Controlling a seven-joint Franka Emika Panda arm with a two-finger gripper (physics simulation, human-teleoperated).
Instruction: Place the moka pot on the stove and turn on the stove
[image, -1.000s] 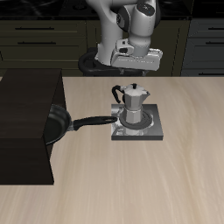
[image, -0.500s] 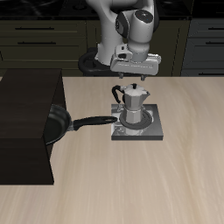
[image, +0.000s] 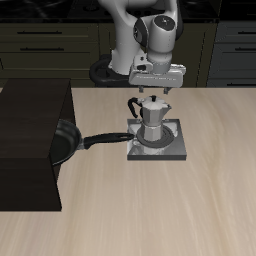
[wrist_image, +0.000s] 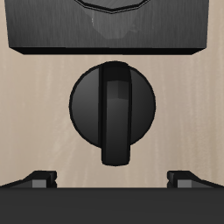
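The claw (image: 156, 95) hangs just above the far edge of the stove (image: 172, 152), fingers spread apart and holding nothing. In the wrist view it looks straight down on a round black knob (wrist_image: 114, 107) with a raised bar across it, the two fingertips (wrist_image: 41, 178) well to either side. That knob looks stiff and small; pinching the bar and twisting seems the way. The moka pot (image: 152, 120) already stands upright on the stove: rigid, smooth metal, likely slippery, best taken by its black handle. A frying pan (image: 66, 142) lies beside it on the counter (image: 180, 210).
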